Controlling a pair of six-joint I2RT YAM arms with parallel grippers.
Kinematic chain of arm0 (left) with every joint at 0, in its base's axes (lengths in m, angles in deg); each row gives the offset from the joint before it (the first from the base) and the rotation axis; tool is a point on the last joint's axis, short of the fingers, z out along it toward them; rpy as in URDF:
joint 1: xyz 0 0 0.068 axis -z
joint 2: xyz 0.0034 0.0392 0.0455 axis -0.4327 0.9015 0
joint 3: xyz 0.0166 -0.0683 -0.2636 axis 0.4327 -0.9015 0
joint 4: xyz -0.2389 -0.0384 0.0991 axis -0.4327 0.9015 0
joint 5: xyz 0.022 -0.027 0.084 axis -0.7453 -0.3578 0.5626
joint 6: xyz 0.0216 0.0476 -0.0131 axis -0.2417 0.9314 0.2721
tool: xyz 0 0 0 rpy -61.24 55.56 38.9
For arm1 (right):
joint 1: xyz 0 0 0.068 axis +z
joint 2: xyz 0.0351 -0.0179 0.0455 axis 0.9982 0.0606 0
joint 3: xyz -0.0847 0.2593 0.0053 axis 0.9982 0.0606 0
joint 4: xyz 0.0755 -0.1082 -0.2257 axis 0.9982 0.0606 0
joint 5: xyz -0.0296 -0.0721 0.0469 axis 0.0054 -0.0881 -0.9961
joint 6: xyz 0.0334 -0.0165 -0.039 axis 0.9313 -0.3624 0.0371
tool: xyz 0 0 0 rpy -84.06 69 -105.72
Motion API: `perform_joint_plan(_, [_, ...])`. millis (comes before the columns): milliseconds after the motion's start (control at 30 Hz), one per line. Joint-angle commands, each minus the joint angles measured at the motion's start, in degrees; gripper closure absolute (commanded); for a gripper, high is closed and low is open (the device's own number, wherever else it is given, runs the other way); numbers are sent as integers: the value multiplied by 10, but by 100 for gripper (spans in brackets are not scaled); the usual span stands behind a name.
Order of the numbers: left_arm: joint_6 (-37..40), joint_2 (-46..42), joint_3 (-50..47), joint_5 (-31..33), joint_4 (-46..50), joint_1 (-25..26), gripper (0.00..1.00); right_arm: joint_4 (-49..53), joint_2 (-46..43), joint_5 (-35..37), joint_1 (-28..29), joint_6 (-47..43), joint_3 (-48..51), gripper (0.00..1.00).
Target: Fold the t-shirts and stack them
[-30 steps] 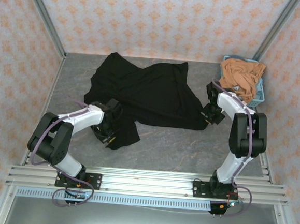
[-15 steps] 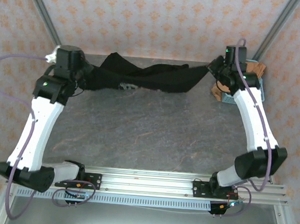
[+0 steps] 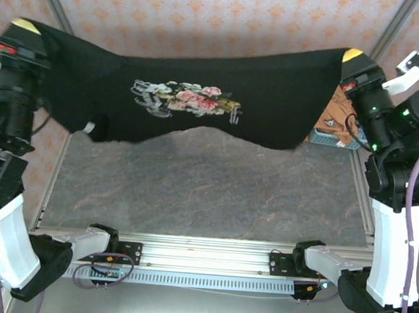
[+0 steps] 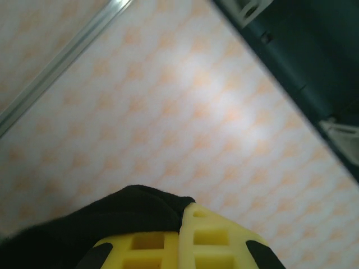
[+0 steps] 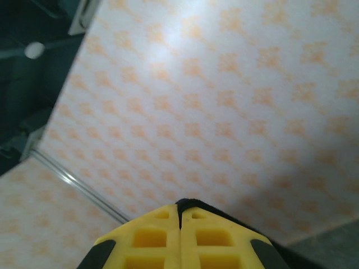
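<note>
I am holding the black t-shirt with the pink-rose and white flower print [image 3: 192, 104] stretched in the air between both arms, well above the table. My left gripper [image 3: 22, 27] is pinching one end, yellow pads shut on cloth, and my right gripper [image 3: 351, 57] is pinching the other. Both bites are looking thin to me. Pulling wider risks a corner slipping out, and uneven lowering risks creasing. The grey marbled tabletop [image 3: 206, 192] is waiting beneath. Farther right, the plain orange-tan t-shirt [image 3: 338, 108] is sitting in the light blue plastic basket [image 3: 332, 142]. Peach patterned walls [image 3: 206, 11] are closing the back.
</note>
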Motion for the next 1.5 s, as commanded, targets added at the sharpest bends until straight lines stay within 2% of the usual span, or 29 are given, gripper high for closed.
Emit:
perform_joint_plan(0, [26, 105, 110, 18, 21, -3, 100, -25, 64, -18, 2, 29, -36, 100])
perform_joint_plan(100, [10, 192, 179, -12, 32, -14, 100, -32, 121, -22, 2, 29, -66, 100])
perform_joint_plan(267, [-50, 281, 178, -110, 8, -83, 100, -83, 223, -50, -3, 34, -93, 100])
perform_joint_plan(433, [-90, 344, 177, -204, -44, -141, 100, -99, 332, -71, -11, 43, -162, 100])
perform_joint_plan(567, [-129, 388, 196, -259, -89, -176, 100, -89, 419, -81, -29, 50, -265, 100])
perform_joint_plan(667, [-150, 414, 258, -283, -116, -191, 100, -70, 477, -87, -47, 56, -382, 100])
perform_joint_plan(800, [-181, 403, 294, -300, -185, -204, 100, -62, 537, -82, -77, 75, -527, 100])
perform_joint_plan(900, [-174, 364, 291, -308, -197, -208, 100, -92, 538, -89, -103, 101, -534, 100])
perform_joint_plan(967, [-161, 343, 273, -324, -158, -207, 100, -74, 536, -101, -115, 90, -532, 100])
perform_joint_plan(1033, [-145, 311, 219, -346, -101, -203, 100, -27, 533, -116, -119, 63, -522, 100])
perform_joint_plan(1100, [-115, 260, 105, -347, -49, -186, 100, 24, 529, -137, -118, 33, -498, 100])
perform_joint_plan(1200, [-102, 140, -189, -316, -65, -149, 100, 97, 502, -152, -103, -24, -398, 100])
perform_joint_plan(1267, [-118, 67, -373, -295, -86, -125, 100, 85, 447, -139, -79, -53, -241, 100])
perform_joint_plan(1367, [-142, 3, -594, -283, -88, -100, 100, -9, 351, -112, -47, -17, 51, 100])
perform_joint_plan(1467, [-161, -27, -744, -277, -77, -69, 100, -53, 279, -55, -11, 12, 264, 100])
